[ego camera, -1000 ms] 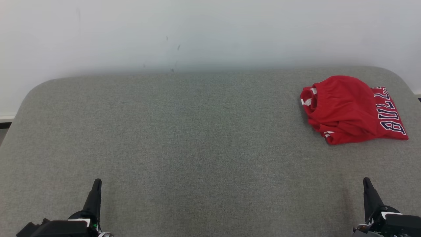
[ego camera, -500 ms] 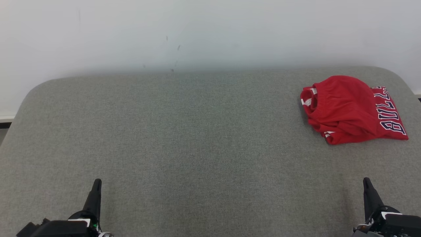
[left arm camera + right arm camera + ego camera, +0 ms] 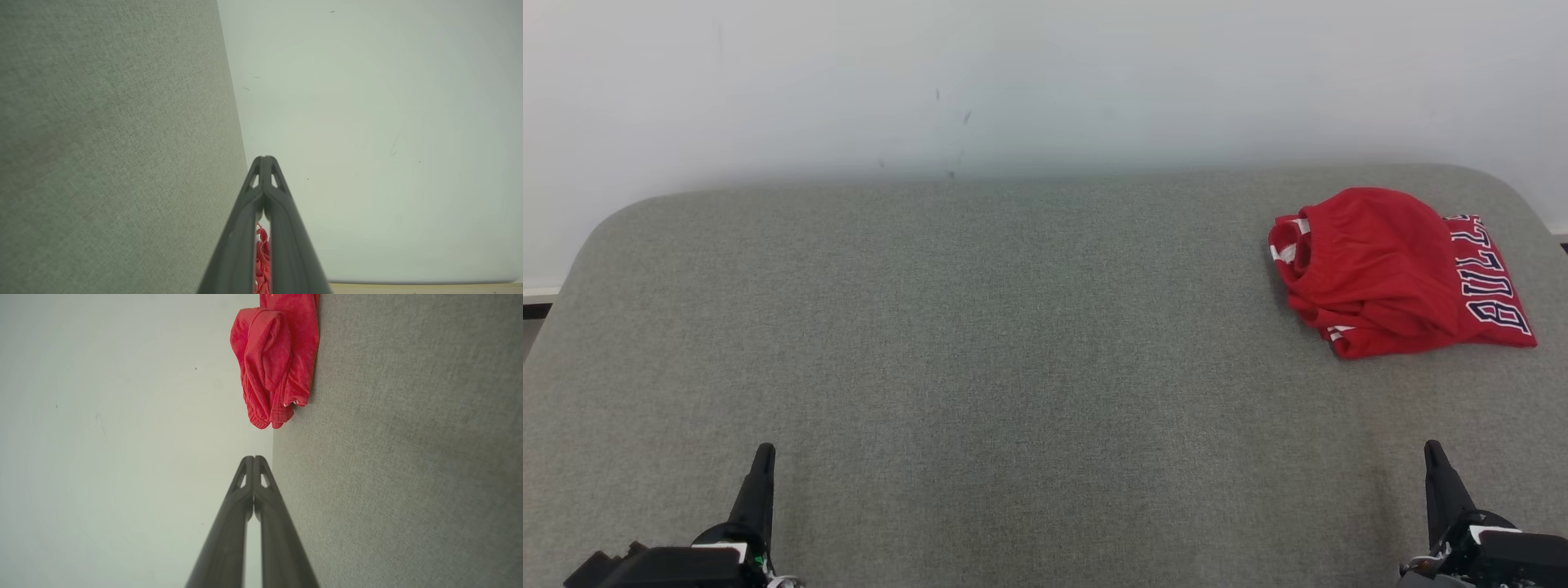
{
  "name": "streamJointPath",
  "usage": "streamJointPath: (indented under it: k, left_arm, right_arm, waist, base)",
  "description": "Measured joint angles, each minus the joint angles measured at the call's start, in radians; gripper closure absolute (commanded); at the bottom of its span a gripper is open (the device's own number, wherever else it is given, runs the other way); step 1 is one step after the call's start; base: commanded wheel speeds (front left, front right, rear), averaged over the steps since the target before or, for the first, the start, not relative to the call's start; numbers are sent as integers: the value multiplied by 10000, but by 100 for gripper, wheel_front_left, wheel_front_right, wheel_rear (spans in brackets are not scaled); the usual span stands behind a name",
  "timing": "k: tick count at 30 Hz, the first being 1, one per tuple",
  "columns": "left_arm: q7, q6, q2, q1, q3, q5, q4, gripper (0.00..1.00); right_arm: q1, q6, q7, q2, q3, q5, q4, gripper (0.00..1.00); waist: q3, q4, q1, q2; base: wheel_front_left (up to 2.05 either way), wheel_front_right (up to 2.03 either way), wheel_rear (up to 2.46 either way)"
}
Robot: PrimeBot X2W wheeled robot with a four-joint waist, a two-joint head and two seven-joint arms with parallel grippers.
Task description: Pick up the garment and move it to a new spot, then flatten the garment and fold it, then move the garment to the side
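In the head view the left gripper and right gripper rest low at the near edge of the grey upholstered surface, each with its fingers pressed together and holding nothing. The red Bulls shorts lie bunched at the far right, well apart from both grippers and ahead of the right one.

In the left wrist view the tips meet. A red scrap shows through the slit lower down, probably the distant shorts, though it is too small to be sure.

In the right wrist view the shorts sit beyond the closed tips, elastic waistband nearest. They look light, soft and limp, so they will likely sag and unfold when lifted. The thick waistband offers the firmest pinch.
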Motion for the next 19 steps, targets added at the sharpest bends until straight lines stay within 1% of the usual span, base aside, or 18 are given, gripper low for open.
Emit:
streamJointPath:
  k: [19]
  left_arm:
    - [0,0,0,0,-2,0,0,100]
  right_arm:
    - [0,0,0,0,0,10,0,100]
  waist:
    - [0,0,-1,0]
  base:
    - [0,0,0]
